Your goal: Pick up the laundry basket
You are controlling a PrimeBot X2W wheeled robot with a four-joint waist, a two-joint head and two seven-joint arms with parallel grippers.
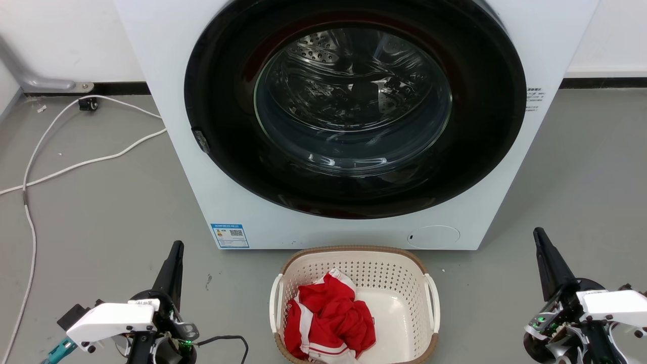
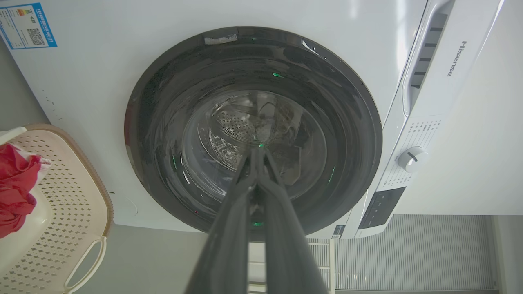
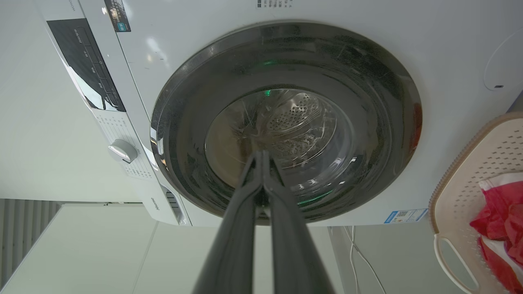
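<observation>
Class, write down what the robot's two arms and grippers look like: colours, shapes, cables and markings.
The left gripper and the right gripper each have two long, dark, tapering fingers. Behind each sits a white housing over exposed metal parts with a small green light. The left one also carries a small printed label, a looping black cable and a teal plug.

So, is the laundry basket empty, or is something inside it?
Not empty. The laundry basket holds a crumpled red and white garment, lying toward its left side; the rest of its floor is bare.
</observation>
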